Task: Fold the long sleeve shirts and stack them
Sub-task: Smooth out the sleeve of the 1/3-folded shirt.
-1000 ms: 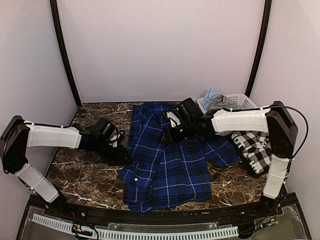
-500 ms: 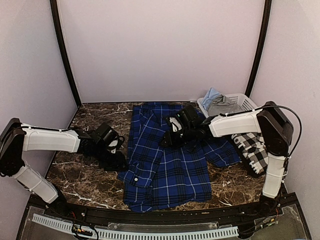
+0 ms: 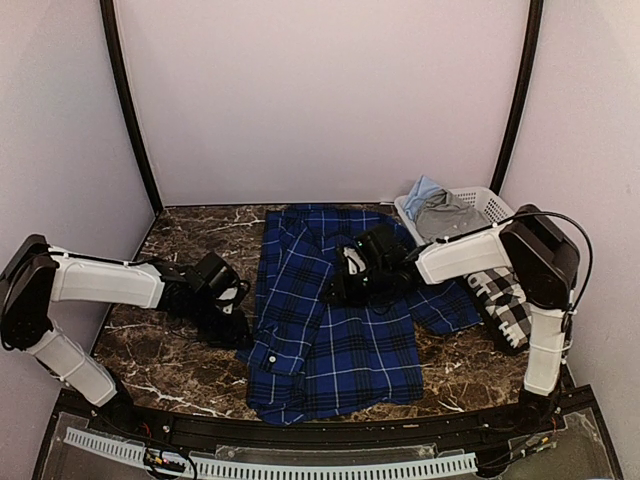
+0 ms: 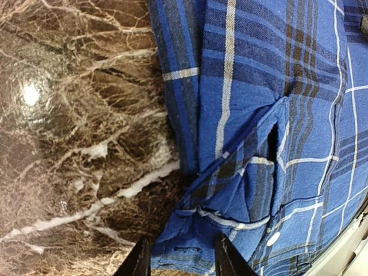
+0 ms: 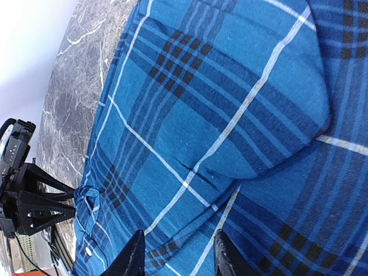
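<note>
A: Count?
B: Two shirts. The blue shirt (image 3: pixel 335 330) lies spread on the counter (image 3: pixel 170 350). The check shirt (image 3: pixel 508 300) is bunched just off its right side. Two arms, one basket (image 3: pixel 488 205).
A: Arm poses?
B: The left arm is stretched low, with the left hand (image 3: pixel 230 325) at the blue shirt's left edge. Its fingers (image 4: pixel 140 261) are apart, with the cuff (image 4: pixel 230 241) between the tips. The right arm reaches across, and the right hand (image 3: pixel 340 288) sits low over the blue shirt's middle, fingers apart, nothing clamped.
A: Basket?
B: Behind the blue shirt's right corner, with light-blue and grey cloth heaped inside.
</note>
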Action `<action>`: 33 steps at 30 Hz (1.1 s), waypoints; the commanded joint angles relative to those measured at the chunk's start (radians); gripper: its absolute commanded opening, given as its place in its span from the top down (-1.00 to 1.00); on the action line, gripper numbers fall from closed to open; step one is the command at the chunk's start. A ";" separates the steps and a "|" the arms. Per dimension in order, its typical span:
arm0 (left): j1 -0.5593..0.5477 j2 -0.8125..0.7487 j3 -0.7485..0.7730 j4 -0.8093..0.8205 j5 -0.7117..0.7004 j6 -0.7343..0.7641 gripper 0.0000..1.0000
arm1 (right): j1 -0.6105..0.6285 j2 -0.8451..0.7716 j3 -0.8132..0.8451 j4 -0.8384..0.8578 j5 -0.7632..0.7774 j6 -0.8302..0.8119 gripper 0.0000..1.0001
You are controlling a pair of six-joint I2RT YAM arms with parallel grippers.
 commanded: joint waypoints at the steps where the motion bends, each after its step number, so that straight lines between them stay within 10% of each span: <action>1: -0.010 0.011 -0.015 -0.017 0.010 0.016 0.31 | 0.027 0.028 -0.002 0.048 -0.007 0.026 0.25; 19: -0.018 0.011 0.002 -0.019 0.019 0.027 0.96 | 0.076 0.070 -0.006 0.067 -0.004 0.087 0.36; 33: -0.020 -0.046 0.070 -0.104 0.015 0.064 1.00 | 0.080 0.046 0.018 0.044 0.023 0.091 1.00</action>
